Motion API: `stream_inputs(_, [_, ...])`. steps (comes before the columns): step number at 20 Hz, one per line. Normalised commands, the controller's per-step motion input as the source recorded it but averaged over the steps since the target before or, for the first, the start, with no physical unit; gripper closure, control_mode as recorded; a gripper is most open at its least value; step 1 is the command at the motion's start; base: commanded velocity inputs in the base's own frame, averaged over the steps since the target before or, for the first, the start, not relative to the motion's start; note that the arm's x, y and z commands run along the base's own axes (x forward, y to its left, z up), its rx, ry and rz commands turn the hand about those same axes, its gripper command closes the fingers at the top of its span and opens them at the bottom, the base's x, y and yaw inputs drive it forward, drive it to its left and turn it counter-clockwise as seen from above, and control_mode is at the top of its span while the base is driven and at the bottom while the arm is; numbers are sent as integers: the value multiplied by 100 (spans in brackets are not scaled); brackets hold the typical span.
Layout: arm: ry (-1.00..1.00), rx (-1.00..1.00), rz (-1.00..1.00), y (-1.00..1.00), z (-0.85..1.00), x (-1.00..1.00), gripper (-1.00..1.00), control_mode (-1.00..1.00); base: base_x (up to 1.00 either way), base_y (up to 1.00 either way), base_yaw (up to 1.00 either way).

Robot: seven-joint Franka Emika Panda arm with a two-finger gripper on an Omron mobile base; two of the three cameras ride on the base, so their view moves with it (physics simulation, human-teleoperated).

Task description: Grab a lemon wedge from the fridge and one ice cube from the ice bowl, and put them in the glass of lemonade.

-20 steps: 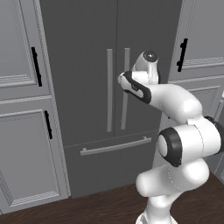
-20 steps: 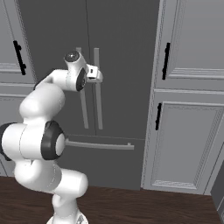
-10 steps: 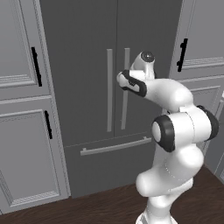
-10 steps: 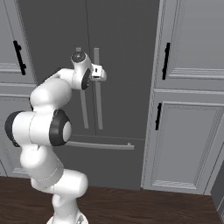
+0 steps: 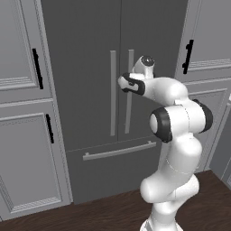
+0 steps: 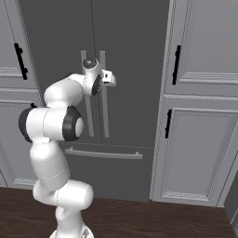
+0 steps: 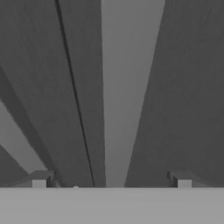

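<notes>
The fridge (image 5: 90,67) (image 6: 130,46) stands in front of me with both doors shut. My gripper (image 5: 122,83) (image 6: 110,77) is up against the right door's long pale bar handle (image 5: 130,113) (image 6: 104,116). In the hand view that handle (image 7: 129,87) runs up between my two fingertips (image 7: 41,179), which stand wide apart on either side of it without touching it; the gripper (image 7: 111,181) is open and holds nothing. The left door's handle (image 7: 15,146) slants across the lower left. The lemon wedge is hidden behind the doors. The ice bowl and the glass of lemonade are out of view.
Panelled grey cabinets with black handles flank the fridge on the left (image 5: 27,135) and right (image 6: 200,139). A horizontal bar handle (image 5: 119,150) (image 6: 103,153) crosses the fridge's lower drawer. Dark wood floor (image 6: 153,218) lies below.
The arm has reached forward and its elbow has swung up and inward. The hand has closed in on the right door's handle. The jaws stayed open.
</notes>
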Motion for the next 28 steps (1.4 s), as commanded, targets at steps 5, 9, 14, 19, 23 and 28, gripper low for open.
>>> stream_inputs(5, [0, 0, 0, -7, -17, 53, -100, -100, 0, 0, 0])
stream_inputs(9, [0, 0, 0, -1, -13, 53, -100, -100, 0, 0, 0])
stream_inputs(14, [0, 0, 0, 0, -16, 54, -100, -100, 0, 0, 0])
stream_inputs(19, [-1, 0, 0, 0, -27, 16, -100, -100, 0, 0, 0])
stream_inputs(23, [-1, 0, 0, 0, -11, 10, -100, -100, 0, 0, 0])
stream_inputs(28, [0, 1, 0, 4, -15, 11, -100, -100, 0, 0, 0])
